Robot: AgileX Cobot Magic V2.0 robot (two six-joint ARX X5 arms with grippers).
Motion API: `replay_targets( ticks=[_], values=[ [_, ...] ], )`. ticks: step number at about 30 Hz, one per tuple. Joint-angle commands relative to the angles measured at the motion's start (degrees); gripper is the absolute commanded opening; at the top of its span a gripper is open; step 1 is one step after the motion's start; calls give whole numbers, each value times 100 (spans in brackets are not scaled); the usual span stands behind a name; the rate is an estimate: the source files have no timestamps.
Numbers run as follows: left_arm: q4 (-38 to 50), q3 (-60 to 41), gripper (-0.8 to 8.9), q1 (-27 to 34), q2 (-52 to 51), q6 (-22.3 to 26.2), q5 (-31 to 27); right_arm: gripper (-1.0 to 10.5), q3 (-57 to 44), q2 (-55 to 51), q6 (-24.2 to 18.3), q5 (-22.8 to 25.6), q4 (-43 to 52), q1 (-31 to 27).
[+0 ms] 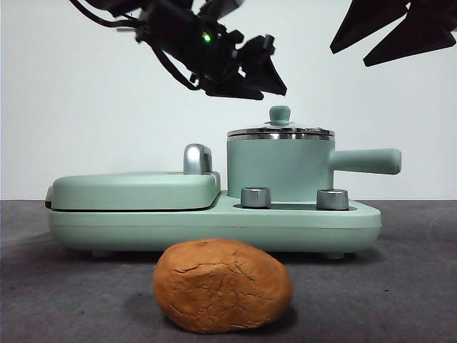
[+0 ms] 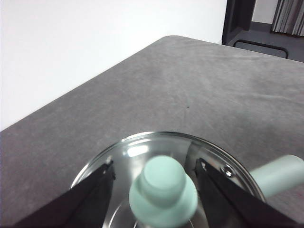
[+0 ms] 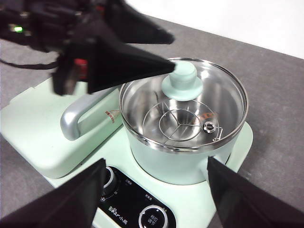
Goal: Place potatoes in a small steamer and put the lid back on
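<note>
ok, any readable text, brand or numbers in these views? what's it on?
"Bear", followed by small characters too blurred to read: on the dark control panel of the cooker base, beside the knobs.
Dial markings and small labels near the knobs: too small to read.
Orange sticker by the chrome handle: illegible.

We see a bench point(image 1: 414, 286) covered with a dark grey, slightly mottled, felt-like surface. From the front it runs level across the lower part of the view. Behind it we observe a plain white wall point(image 1: 86, 128), evenly lit and unmarked. From the left wrist camera, the bench surface ends in a rounded corner point(image 2: 173, 39) against the same white wall. Beyond that corner we note a dark upright frame point(image 2: 236, 21) and grey pleated curtains point(image 2: 287, 16). Lighting is diffuse, with soft shadows on the bench.
</note>
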Motion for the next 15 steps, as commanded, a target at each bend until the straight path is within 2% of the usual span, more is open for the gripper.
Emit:
replay_targets(
  ticks=[1,15],
  values=[
    [4,280,279,-63,323,138,-17,331,107,17,90,-11,28,31],
    [28,433,279,-74,682,111,13,330,107,17,52,-11,24,31]
  ],
)
